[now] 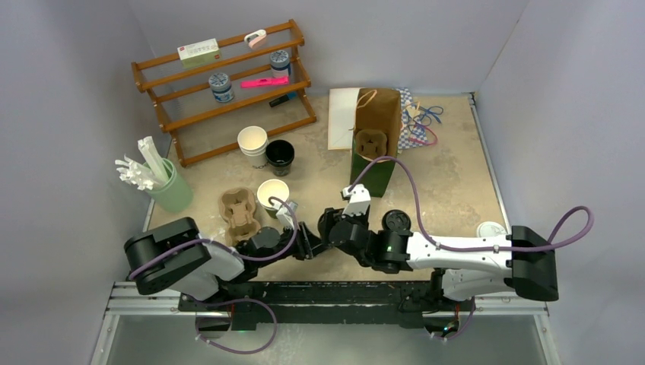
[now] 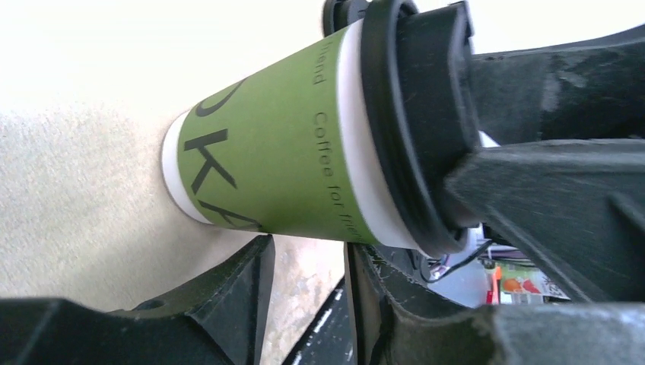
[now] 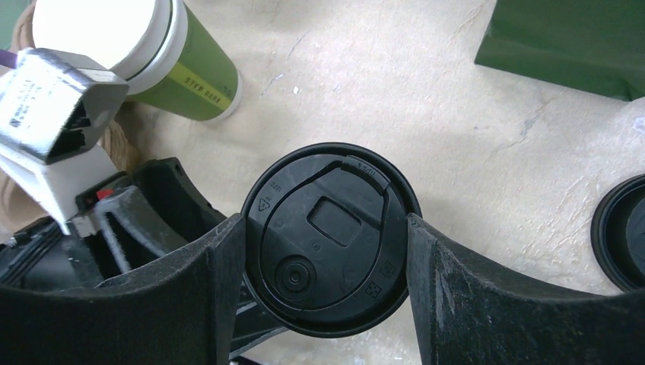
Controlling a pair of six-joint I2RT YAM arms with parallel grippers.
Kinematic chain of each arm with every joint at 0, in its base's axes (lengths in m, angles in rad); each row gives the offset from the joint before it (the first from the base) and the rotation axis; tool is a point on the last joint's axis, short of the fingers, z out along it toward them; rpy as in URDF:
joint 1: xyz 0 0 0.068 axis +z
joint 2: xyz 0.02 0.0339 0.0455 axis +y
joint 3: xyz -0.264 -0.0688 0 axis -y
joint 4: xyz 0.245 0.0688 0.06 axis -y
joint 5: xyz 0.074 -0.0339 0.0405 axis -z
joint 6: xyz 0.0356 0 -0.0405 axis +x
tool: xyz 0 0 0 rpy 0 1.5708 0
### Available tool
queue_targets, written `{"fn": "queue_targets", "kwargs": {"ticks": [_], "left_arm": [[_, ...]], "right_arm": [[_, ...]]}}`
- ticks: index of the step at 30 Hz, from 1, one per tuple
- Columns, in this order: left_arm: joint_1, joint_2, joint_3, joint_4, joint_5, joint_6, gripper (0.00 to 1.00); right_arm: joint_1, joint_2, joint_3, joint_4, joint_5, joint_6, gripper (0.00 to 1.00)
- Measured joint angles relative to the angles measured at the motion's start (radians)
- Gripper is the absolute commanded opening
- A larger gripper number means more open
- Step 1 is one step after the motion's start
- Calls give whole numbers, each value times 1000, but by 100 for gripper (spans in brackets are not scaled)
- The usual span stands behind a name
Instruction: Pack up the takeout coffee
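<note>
Jaws of the right gripper (image 3: pixel 325 222): closed on the takeout coffee (image 2: pixel 289 144), one finger against each side of its round black lid (image 3: pixel 304 281). Jaws of the left gripper (image 2: pixel 308 245): part open, with bare table (image 1: pixel 449 190) showing between them. Their tips lie at the cup's green wall, below the lid; contact cannot be judged.

The takeout coffee stands on the table near its front edge, between the two arms. In the top view the arms hide it. The lid sits on the cup's white rim.

Writing on the cup wall: "Coffee for" in small black type, the rest hidden by the cup's curve. Large black letters ending in "KA" are partly hidden. The lid bears an embossed triangle mark, a sip flap and a small raised code, too fine to read.

A lidless green cup (image 3: pixel 194 72) stands just left of the coffee. Its yellow band carries print too small to read. A spare black lid (image 3: pixel 620 228) lies on the table to the right. A dark green paper bag (image 1: pixel 373 171) stands open farther back, with a cardboard carrier (image 1: pixel 371 142) inside. A second carrier (image 1: pixel 237 211) lies left of the lidless cup.
</note>
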Motion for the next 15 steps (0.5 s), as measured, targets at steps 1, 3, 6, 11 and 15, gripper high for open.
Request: {"fn": "queue_targets", "kwargs": {"ticks": [1, 3, 6, 11, 15], "left_arm": [[-4, -19, -9, 0, 1, 0, 46], [-13, -61, -24, 4, -3, -3, 47], [-34, -120, -42, 7, -17, -7, 47], [-40, -173, -65, 19, -34, -8, 53], [-40, -183, -77, 43, -38, -8, 55]], "right_arm": [[0, -3, 2, -6, -8, 3, 50], [1, -2, 9, -19, -22, 8, 50], [2, 6, 22, -34, -34, 8, 49], [2, 29, 47, -55, -38, 6, 50], [2, 42, 64, -69, -40, 3, 50]]}}
